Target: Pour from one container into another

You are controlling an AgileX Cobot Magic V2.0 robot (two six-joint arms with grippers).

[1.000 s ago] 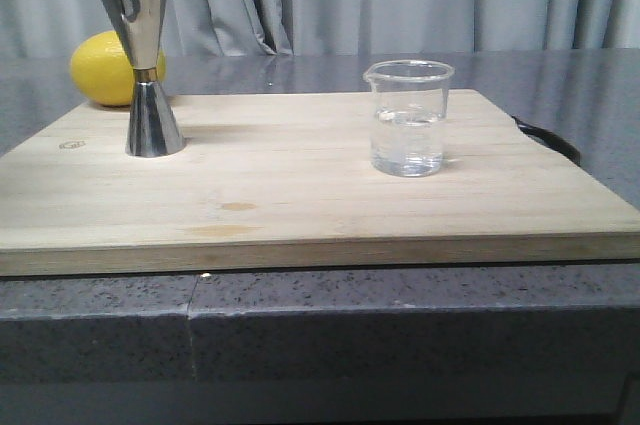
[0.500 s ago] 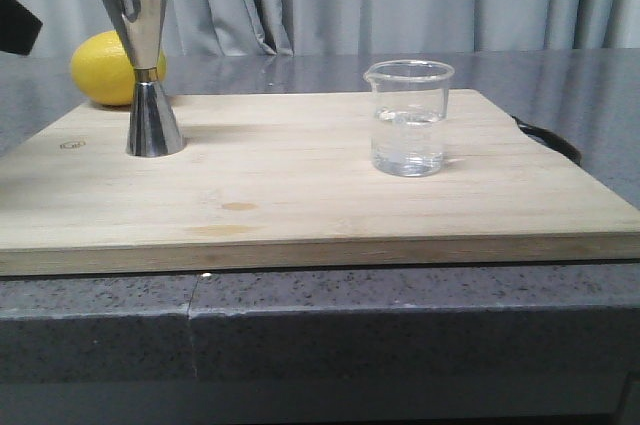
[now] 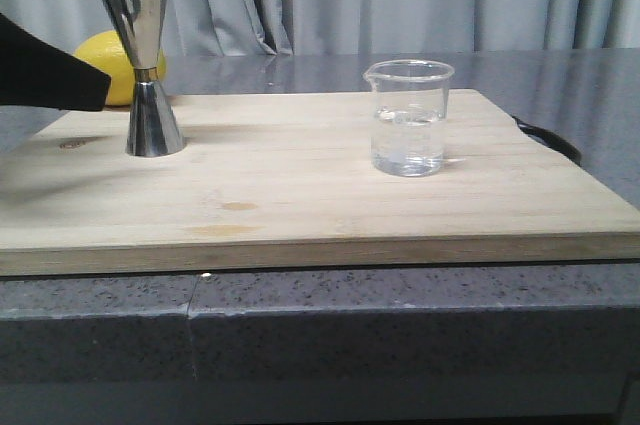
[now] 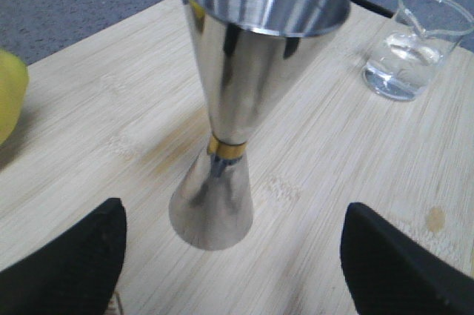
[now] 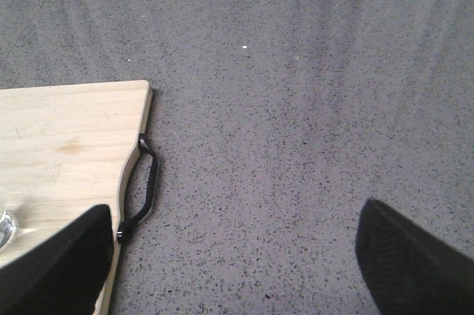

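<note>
**Left end effector beside the jigger, beaker untouched**

In the front view only a dark blurred part of the left end effector [image 3: 50,75] shows, cut off by the frame edge and hiding part of the lemon [image 3: 120,55]. In its wrist view the fingers [image 4: 67,270] are spread wide, apart from the jigger [image 4: 237,100], which stands upright between them on the cutting board [image 3: 300,195]; its upper cup looks empty. The beaker [image 3: 408,117] stands upright well to the right on the same board, holding clear liquid up to about mid-height. The right end effector [image 5: 237,270] is out of the front view; its fingers are spread over the grey bench [image 5: 311,107], beside the board's black handle [image 5: 142,189].
</note>
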